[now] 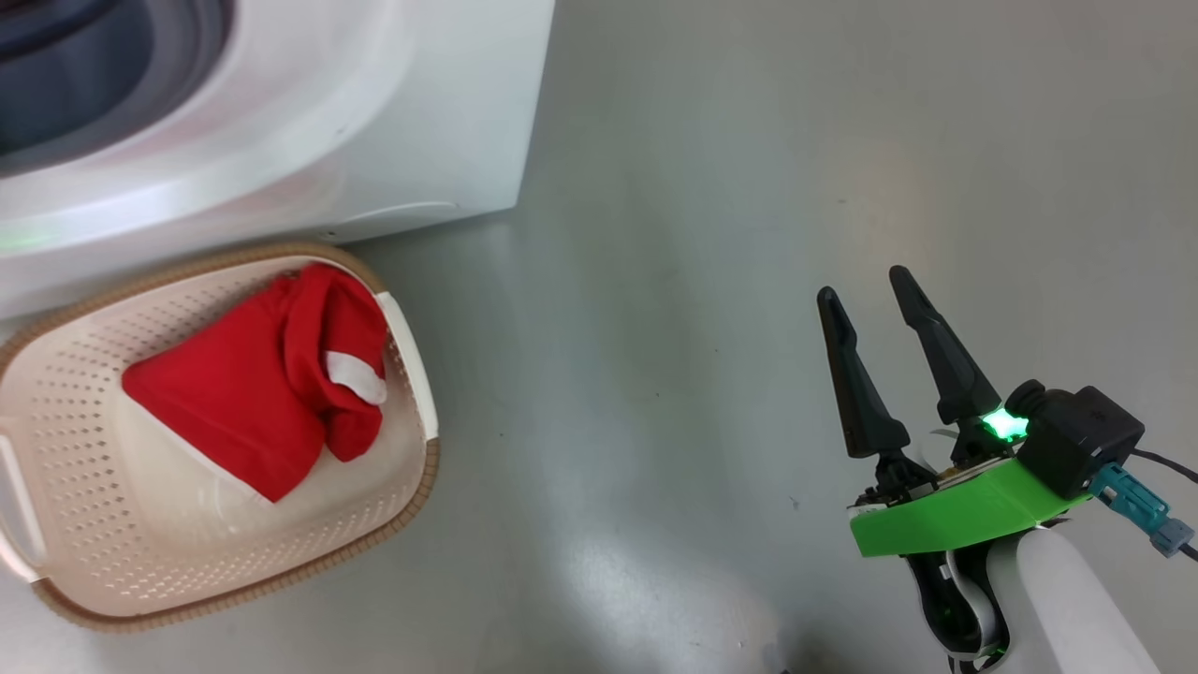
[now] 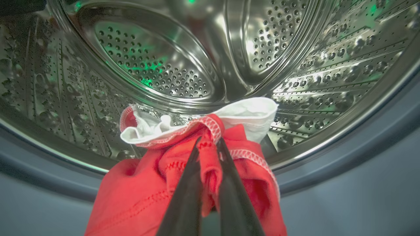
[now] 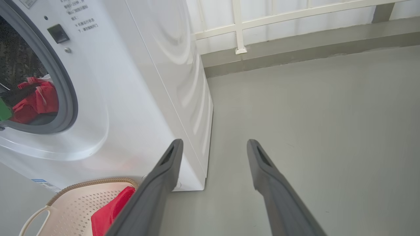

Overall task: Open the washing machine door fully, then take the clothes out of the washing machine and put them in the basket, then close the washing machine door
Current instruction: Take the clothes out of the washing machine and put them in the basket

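The white washing machine (image 1: pixel 393 122) stands at the upper left of the head view, its grey gasket (image 3: pixel 67 95) ringing the open mouth. Inside the perforated steel drum (image 2: pixel 157 68), my left gripper (image 2: pixel 209 141) is shut on a red garment with white trim (image 2: pixel 183 183) at the drum's lip; the same red garment (image 3: pixel 36 100) shows through the opening in the right wrist view. Another red garment (image 1: pixel 271 393) lies in the cream basket (image 1: pixel 412 374) on the floor before the machine. My right gripper (image 1: pixel 866 285) hangs open over bare floor to the right. The door is out of view.
Grey floor (image 1: pixel 674 281) spreads to the right of the machine and the basket. A white railing and a low grey kerb (image 3: pixel 295 49) run along the far side behind the machine. A small blue label (image 3: pixel 39 181) sits low on the washer's front.
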